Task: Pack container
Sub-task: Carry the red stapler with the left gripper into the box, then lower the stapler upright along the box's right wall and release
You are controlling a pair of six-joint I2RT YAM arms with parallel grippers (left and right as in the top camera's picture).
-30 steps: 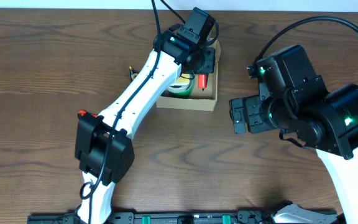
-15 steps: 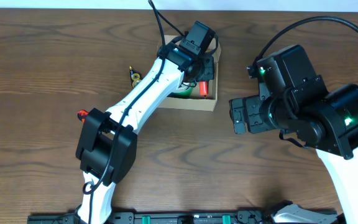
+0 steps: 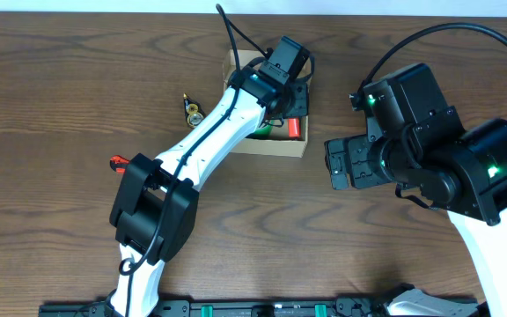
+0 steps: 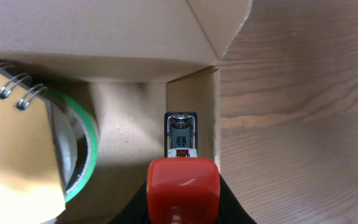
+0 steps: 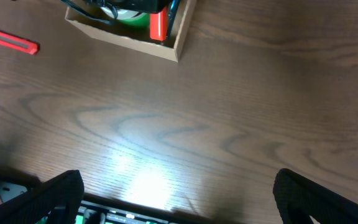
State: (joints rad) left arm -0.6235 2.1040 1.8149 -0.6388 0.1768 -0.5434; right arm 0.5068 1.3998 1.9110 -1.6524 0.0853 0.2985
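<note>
The container is a brown cardboard box (image 3: 271, 145) at the table's back middle; it also shows in the right wrist view (image 5: 126, 38). My left gripper (image 3: 289, 107) reaches into the box's right end. In the left wrist view the left gripper (image 4: 183, 200) is shut on a small red stapler, which points into the box's corner. A green tape roll (image 4: 82, 158) and a spiral notebook (image 4: 14, 146) lie in the box beside it. My right gripper (image 3: 336, 165) is open and empty over bare table to the right of the box; its fingers frame the right wrist view (image 5: 188, 199).
A red cutter (image 3: 117, 161) lies on the table left of the box, partly under my left arm; it shows in the right wrist view (image 5: 8, 38). A small yellow and black item (image 3: 192, 109) lies left of the box. The table's back edge runs just behind the box.
My left gripper has moved down into the box's right end with the red stapler. The left arm has shifted slightly, uncovering more of the small yellow item. The right arm has not moved.
</note>
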